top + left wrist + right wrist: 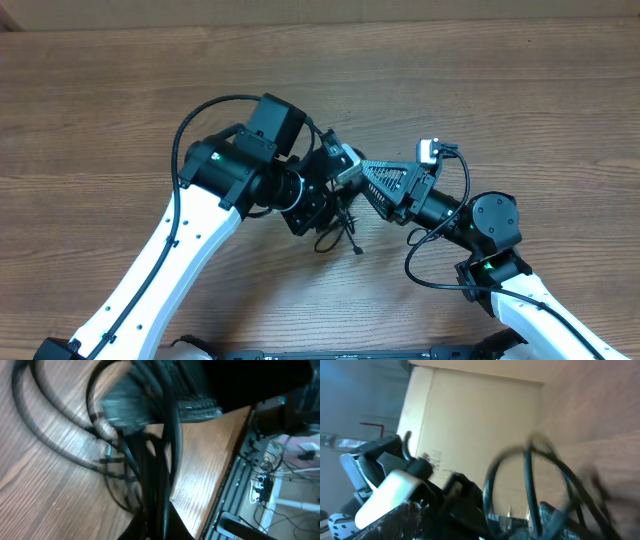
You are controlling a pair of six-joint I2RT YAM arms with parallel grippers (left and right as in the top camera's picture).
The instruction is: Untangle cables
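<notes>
Cables (338, 238), two thin black cords bunched in one knot, hang in the air above the tabletop (120, 90) near its middle, right under the spot where the two arms meet.

Furthest left, the left arm rises from the lower left corner and bends inward, its wrist turned so the left pincer (328, 205) points toward the centre. That pincer is pressed together. In the left wrist view the cords (155, 460) run straight down into the dark wedge of its fingers, so I judge it is pinching the bundle. Holding one side raised likely lets the loops hang free, so the other arm can pick out a single strand.

Below the grip, loose loops hang above the wood and one small plug end (357, 250) dangles just right of them.

To the right, the right arm comes up from the lower right corner with its elbow folded. Its forearm reaches left and slightly up, which brings the right pincer (350, 172) just beside the left one, over the bundle. Whether it is spread or gripping a cord I cannot tell: its own view is blurred and shows only a curved loop of cord (530, 475) close in front.
</notes>
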